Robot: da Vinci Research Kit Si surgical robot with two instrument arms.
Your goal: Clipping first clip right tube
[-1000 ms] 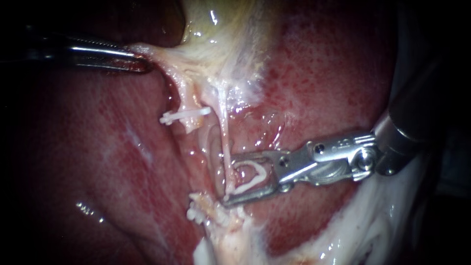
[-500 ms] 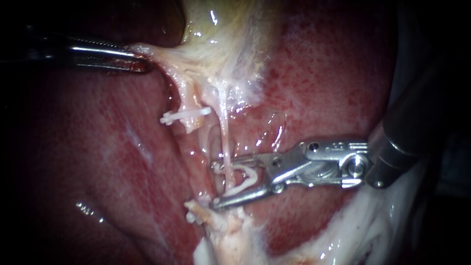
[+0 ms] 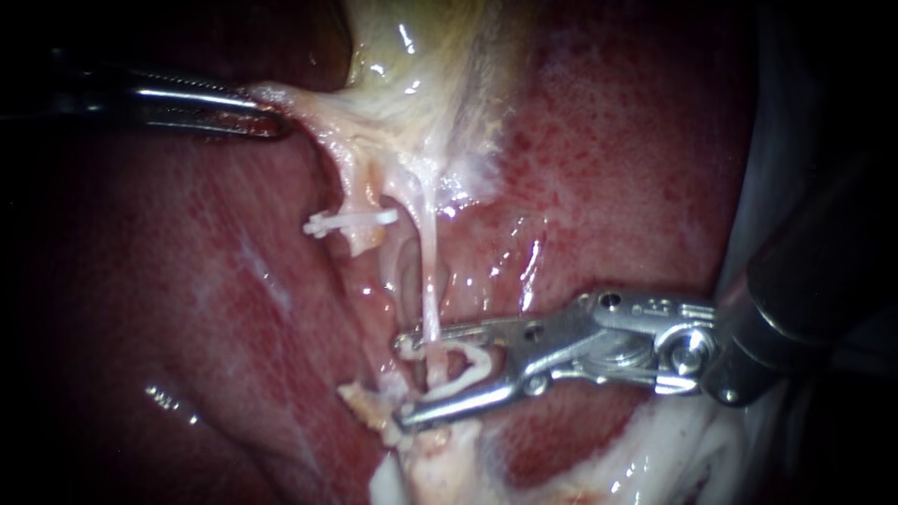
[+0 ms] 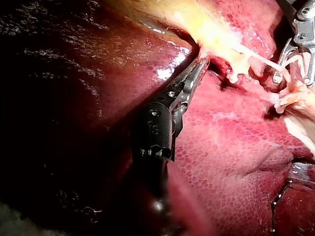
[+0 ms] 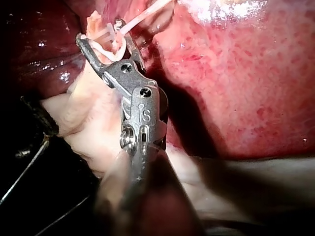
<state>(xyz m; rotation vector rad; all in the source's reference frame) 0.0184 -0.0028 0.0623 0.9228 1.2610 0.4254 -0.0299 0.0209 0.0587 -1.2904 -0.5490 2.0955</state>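
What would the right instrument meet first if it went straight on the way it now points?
The right tube: it appears to cross the open clip the right instrument carries, so advancing would seat it in the clip's bend. Past the tips, probably liver; depth unclear.

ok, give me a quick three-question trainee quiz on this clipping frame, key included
1. True or false: the thin tube passes between the jaws of the right instrument.
2. Which one already carries a shut clip? A) the tube to its left B) the thin tube C) the liver
3. Fill in: the left instrument has its jaws shut on pale tissue at the lower edge of the ____.

Key
1. True. Those jaws hold an open clip that straddles the thin tube.
2. A
3. gallbladder
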